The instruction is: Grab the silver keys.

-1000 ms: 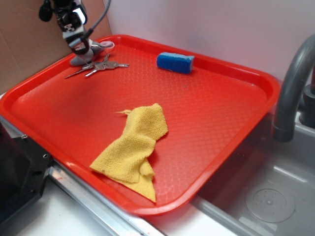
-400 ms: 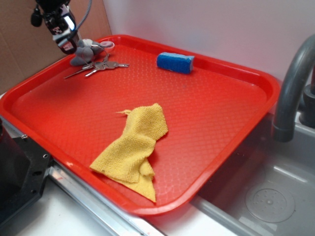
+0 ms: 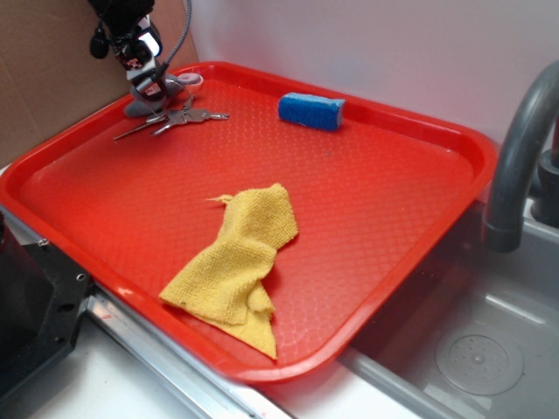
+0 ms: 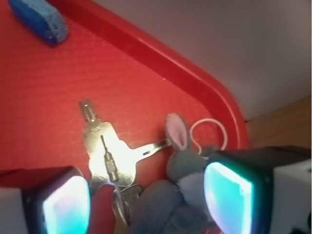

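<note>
Now we're swinging our black jaws back in, spread open, over the shiny silver keys lying beside the grey plush mouse in the red plastic tray's far corner.

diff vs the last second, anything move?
Only the gripper: it drifted left and up off the tray's corner, then swung back right and now hangs open over the grey plush mouse toy, just behind the silver keys. Nothing grasped. Keys, mouse, blue sponge, yellow cloth and red plastic tray are unmoved.
</note>
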You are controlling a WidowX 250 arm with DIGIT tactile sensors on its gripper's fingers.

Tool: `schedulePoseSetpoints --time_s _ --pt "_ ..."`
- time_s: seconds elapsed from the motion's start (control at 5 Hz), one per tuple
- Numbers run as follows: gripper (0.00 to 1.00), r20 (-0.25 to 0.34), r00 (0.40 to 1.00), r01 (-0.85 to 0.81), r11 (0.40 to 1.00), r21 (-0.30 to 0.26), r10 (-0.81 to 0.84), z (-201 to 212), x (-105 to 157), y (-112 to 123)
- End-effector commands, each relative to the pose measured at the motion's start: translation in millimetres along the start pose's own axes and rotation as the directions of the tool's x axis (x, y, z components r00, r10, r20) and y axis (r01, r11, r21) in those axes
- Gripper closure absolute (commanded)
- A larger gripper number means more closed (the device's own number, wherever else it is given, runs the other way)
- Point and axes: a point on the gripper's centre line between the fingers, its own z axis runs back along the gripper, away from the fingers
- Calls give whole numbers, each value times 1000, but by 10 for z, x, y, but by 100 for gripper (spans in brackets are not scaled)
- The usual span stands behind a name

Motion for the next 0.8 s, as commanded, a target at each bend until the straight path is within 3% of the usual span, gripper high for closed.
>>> schedulePoseSetpoints --time_s 0.0,0.2,0.6 --pt "0 3 999 53 998 -16 -53 -131 151 -190" --pt "100 14 998 65 997 -36 -65 -154 147 -208" --pt "100 8 997 73 997 -28 -73 -158 150 -215"
